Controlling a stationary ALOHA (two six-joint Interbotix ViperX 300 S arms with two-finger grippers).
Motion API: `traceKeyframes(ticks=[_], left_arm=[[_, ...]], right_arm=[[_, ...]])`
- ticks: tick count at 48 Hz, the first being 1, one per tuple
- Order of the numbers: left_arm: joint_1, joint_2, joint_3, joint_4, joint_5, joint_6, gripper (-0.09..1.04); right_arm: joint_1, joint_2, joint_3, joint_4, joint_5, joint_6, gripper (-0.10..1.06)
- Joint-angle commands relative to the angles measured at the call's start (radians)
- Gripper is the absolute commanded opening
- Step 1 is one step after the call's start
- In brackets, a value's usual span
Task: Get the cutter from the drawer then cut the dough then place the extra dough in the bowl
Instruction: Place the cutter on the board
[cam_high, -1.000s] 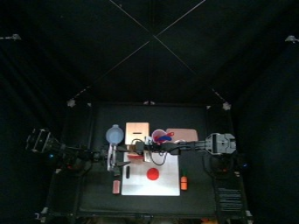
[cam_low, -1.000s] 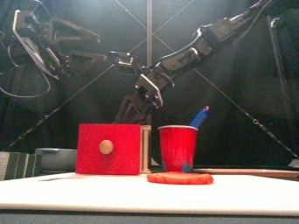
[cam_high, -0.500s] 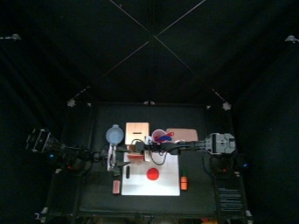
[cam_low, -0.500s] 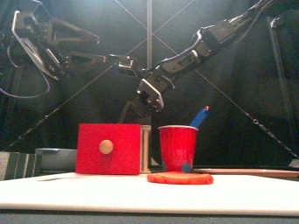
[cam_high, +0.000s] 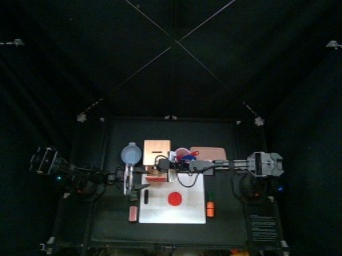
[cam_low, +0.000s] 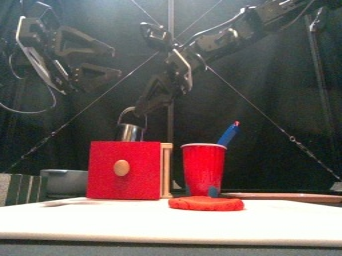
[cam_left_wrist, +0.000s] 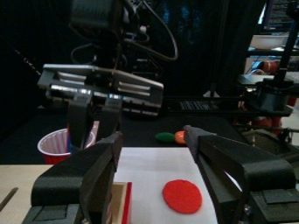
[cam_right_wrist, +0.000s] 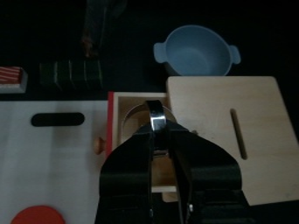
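My right gripper (cam_right_wrist: 156, 131) is shut on the round metal cutter (cam_right_wrist: 156, 116), which it holds by the wire handle over the open drawer (cam_right_wrist: 138, 149) of the pale wooden box (cam_right_wrist: 228, 118). From the front the cutter (cam_low: 130, 129) hangs just above the box's red drawer front (cam_low: 123, 170). Flat red dough (cam_high: 175, 199) lies on the white cutting board (cam_high: 201, 212). The blue-grey bowl (cam_high: 130, 153) stands left of the box. My left gripper (cam_left_wrist: 152, 136) is open and holds nothing, at the board's left edge, facing the dough (cam_left_wrist: 181, 194).
A red cup (cam_low: 203, 168) with a blue knife (cam_low: 230, 132) stands right of the box, behind the dough (cam_low: 206, 203). The bowl (cam_low: 64, 180) sits low at the left. My left arm (cam_high: 80, 176) stretches in beside the board.
My right gripper has risen above the box, and the cutter now shows in its jaws. The left arm has not moved.
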Motion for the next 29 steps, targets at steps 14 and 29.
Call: traceKeyframes(ticks=[14, 29], left_arm=[[0.003, 0.000, -0.012, -0.014, 0.003, 0.002, 0.93], [0.005, 0.008, -0.041, -0.025, 0.011, 0.003, 0.93]], right_arm=[[0.012, -0.333, 0.262, -0.025, 0.034, 0.003, 0.43], [0.146, -0.535, 0.623, -0.038, -0.012, 0.002, 0.43]])
